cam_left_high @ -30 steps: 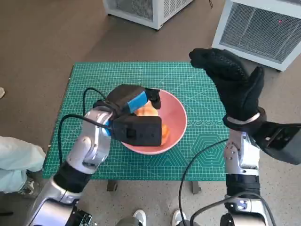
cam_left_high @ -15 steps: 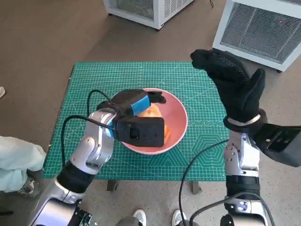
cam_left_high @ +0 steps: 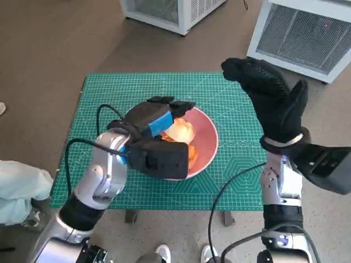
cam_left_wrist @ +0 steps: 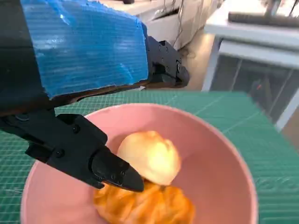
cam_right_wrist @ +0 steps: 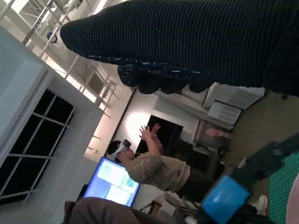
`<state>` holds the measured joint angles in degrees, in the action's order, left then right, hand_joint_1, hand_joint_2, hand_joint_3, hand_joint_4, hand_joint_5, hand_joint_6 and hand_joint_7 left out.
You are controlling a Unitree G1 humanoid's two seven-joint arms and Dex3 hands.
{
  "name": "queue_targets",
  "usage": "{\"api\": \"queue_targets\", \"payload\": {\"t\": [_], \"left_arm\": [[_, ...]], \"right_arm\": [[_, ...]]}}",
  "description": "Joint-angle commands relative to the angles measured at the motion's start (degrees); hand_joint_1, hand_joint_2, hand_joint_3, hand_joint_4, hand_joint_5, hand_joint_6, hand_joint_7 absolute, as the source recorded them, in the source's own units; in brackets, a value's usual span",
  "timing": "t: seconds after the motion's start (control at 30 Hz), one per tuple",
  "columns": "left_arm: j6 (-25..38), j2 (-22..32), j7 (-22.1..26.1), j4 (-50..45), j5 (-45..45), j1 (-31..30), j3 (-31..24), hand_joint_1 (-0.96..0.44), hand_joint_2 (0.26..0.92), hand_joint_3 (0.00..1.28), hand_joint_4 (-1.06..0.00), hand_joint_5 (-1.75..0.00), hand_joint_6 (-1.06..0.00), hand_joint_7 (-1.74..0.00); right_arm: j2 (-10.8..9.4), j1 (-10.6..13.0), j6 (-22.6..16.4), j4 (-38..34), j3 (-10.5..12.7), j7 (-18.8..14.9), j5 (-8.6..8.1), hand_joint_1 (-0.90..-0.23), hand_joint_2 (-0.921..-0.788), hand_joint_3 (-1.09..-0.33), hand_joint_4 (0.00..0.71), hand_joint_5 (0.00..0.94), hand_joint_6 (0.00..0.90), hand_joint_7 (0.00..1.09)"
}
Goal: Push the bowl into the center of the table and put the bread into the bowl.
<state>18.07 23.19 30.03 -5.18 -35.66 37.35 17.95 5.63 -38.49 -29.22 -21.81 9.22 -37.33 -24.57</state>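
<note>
A pink bowl (cam_left_high: 205, 143) stands near the middle of the green mat (cam_left_high: 120, 90). Golden-orange bread (cam_left_high: 181, 131) lies inside it; the left wrist view shows a pale round piece (cam_left_wrist: 150, 156) resting on a darker orange one (cam_left_wrist: 140, 210). My left hand (cam_left_high: 156, 115), black with blue tape, hovers over the bowl's near-left rim with its fingers (cam_left_wrist: 84, 151) spread above the bread, holding nothing. My right hand (cam_left_high: 271, 96), in the black glove, is raised high over the table's right side, open and flat, holding nothing.
Two white cabinets with grilles (cam_left_high: 299, 33) stand on the floor beyond the table. Feet (cam_left_high: 162, 253) show below the front edge and a pale-clothed leg (cam_left_high: 16, 186) at the left. A person (cam_right_wrist: 154, 165) with raised hands shows in the right wrist view.
My left hand has drawn back and lifted off the bread, its fingers now spread above it. The bread lies free in the bowl. The right hand has stayed raised.
</note>
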Motion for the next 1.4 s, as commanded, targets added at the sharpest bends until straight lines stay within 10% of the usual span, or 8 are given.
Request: {"api": "queue_targets", "payload": {"t": [0.03, 0.27, 0.43, 1.4], "left_arm": [[0.0, 0.3, 1.2, -5.2, 8.1, -1.4, -7.5, -0.41, 0.834, 0.02, -0.1, 0.0, -0.22, -0.03], [-4.9, -3.4, -1.6, -7.8, 24.7, -3.8, -19.1, -0.47, 0.892, 0.04, -0.1, 0.0, -0.2, -0.02], [-19.4, -9.0, -6.5, -3.7, 38.0, -5.0, -28.0, -0.62, 0.92, 0.24, -0.13, -0.02, -0.23, -0.05], [-35.2, -10.2, -8.0, 6.1, 51.1, -5.9, -30.7, -0.73, 0.921, 0.38, -0.15, -0.01, -0.2, -0.05]], "right_arm": [[-0.1, 0.5, 0.7, -0.4, -0.1, 0.4, 0.1, -0.703, -0.921, -0.85, 0.163, 0.021, -0.001, 0.52], [0.0, -0.4, 1.9, 0.3, -0.3, 1.1, 0.05, -0.705, -0.921, -0.85, 0.16, 0.02, -0.001, 0.52], [0.4, -2.3, 1.7, 0.5, -0.6, 1.9, 1.05, -0.707, -0.921, -0.845, 0.154, 0.018, -0.001, 0.53], [0.8, -6.9, -1.5, -4.2, -1.1, 3.6, 4.97, -0.68, -0.921, -0.851, 0.171, 0.02, -0.001, 0.6]]}}
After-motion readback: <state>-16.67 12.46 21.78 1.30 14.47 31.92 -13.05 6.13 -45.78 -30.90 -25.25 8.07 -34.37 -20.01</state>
